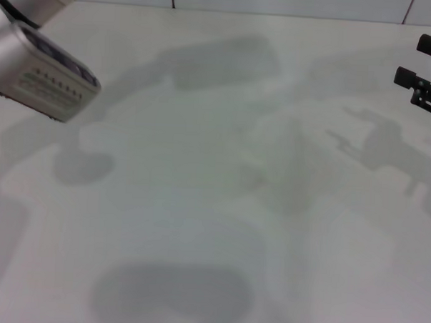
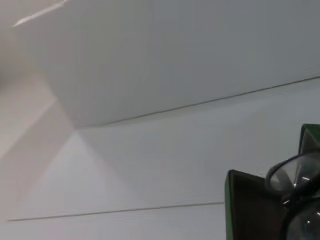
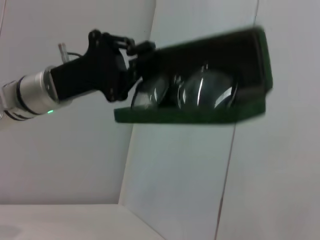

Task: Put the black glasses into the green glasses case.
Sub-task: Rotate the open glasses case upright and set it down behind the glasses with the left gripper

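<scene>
Silver left arm [image 1: 40, 71] enters the head view at the far-left corner and runs out of frame, so its working end shows only from the right wrist camera. There the left gripper [image 3: 136, 67], black, sits at one short end of the green glasses case [image 3: 200, 114], touching it. It is clamped on the case. Case is open, with its long axis running straight away from the gripper, roughly in line with that arm, and the lid stands up along the far long side. Black glasses [image 3: 205, 90] lie inside the case on the dark lining, lengthwise along it, both lenses side by side and facing out of the opening. Left wrist view catches a corner of the same case with parts of both lenses over it. Neither item shows in the head view. White table [image 1: 213, 204] carries only shadows. Right gripper [image 1: 408, 60] hangs at the far-right edge, well apart from the case, its two black fingers [image 1: 429, 46] spread with nothing between them.
</scene>
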`<state>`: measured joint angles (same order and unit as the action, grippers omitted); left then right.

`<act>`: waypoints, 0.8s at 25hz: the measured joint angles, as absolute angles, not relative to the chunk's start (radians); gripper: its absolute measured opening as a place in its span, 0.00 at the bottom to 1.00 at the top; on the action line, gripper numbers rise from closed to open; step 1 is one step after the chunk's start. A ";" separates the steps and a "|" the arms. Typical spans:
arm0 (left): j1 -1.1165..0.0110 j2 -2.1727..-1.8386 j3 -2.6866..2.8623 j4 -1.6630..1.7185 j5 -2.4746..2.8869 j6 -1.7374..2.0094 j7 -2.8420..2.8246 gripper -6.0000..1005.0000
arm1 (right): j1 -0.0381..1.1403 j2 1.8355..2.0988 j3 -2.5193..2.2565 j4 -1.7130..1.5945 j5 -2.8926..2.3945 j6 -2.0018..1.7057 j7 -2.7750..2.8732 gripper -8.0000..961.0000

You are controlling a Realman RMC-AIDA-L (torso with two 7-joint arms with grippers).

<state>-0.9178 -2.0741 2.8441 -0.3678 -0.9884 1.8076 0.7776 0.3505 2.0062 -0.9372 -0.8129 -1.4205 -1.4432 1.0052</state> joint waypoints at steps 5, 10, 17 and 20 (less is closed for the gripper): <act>-0.915 -2.073 2.845 -0.366 -0.935 1.757 0.747 0.08 | 0.355 2.005 -0.938 -0.814 -1.420 -1.438 1.005 0.57; -0.899 -2.083 2.846 -0.351 -0.811 1.620 0.714 0.09 | 0.359 2.004 -0.937 -0.814 -1.420 -1.436 1.004 0.57; -0.837 -2.084 2.846 -0.296 -0.755 1.552 0.685 0.11 | 0.359 2.003 -0.935 -0.813 -1.420 -1.425 1.003 0.57; -0.783 -2.085 2.845 -0.249 -0.711 1.545 0.663 0.12 | 0.356 2.003 -0.929 -0.814 -1.414 -1.425 1.002 0.57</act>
<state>-0.7832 -2.0853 2.8453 -0.2492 -0.7114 1.5448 0.6626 0.3560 2.0031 -0.9293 -0.8140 -1.4139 -1.4253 1.0017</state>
